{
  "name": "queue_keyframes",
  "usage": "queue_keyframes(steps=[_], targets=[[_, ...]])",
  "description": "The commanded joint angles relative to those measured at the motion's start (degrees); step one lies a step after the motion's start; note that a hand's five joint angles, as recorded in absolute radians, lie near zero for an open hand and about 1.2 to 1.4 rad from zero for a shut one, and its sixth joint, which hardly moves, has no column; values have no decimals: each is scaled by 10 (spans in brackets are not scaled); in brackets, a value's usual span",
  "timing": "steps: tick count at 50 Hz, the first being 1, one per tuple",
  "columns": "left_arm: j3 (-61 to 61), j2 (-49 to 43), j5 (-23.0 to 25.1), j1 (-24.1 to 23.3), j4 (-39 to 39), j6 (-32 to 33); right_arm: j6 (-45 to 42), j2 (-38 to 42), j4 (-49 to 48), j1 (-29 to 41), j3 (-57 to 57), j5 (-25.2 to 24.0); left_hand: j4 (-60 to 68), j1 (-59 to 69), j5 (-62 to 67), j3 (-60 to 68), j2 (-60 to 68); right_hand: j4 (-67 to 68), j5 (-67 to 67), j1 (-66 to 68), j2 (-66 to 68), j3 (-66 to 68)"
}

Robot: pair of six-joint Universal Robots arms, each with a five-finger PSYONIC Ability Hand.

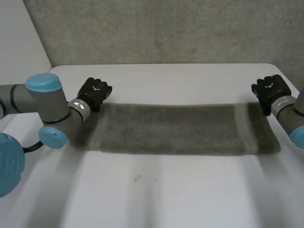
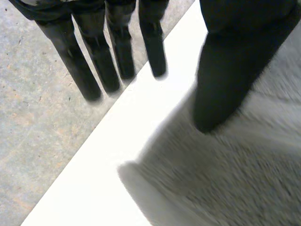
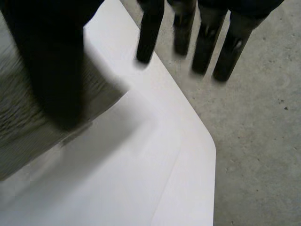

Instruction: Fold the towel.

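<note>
Towel [image 1: 180,129] flat on table [image 1: 166,194]; left robot hand [image 1: 95,91], right robot hand [image 1: 270,89] wide at far corners.

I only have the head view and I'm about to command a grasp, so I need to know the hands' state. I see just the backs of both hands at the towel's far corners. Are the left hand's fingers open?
Observer: Yes. In its wrist view the left hand is open. Its straight fingers show against the floor beyond the table edge.
Operator: And its thumb?
Observer: It is over the towel near the corner. No cloth lies between thumb and fingers.
Operator: The right hand?
Observer: The right hand is open too, thumb over its towel corner, fingers straight toward the table edge.
</note>
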Motion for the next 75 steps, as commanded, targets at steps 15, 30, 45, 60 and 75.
queue_keyframes(steps=[15,30,45,60,75], targets=[[-341,273,-9,-8,8,-98,35,-226,49,1,247,-10,-163,-166,-192,-171,-165,-62,-78,-129,-50,-61],[-544,366,-11,-8,185,-163,41,-234,33,-91,378,-108,-163,-166,-192,-171,-165,158,142,90,170,159],[-548,366,-11,-5,192,-165,67,-198,-42,-111,385,-117,-163,-166,-192,-171,-165,582,566,514,594,583],[-556,377,-12,-3,192,-167,41,-186,-52,-195,340,-107,-163,-166,-192,-171,-165,638,622,571,650,639],[-555,399,-12,-1,192,-170,10,-223,11,-154,230,-77,-163,-166,-192,-171,-165,638,622,571,650,639]])
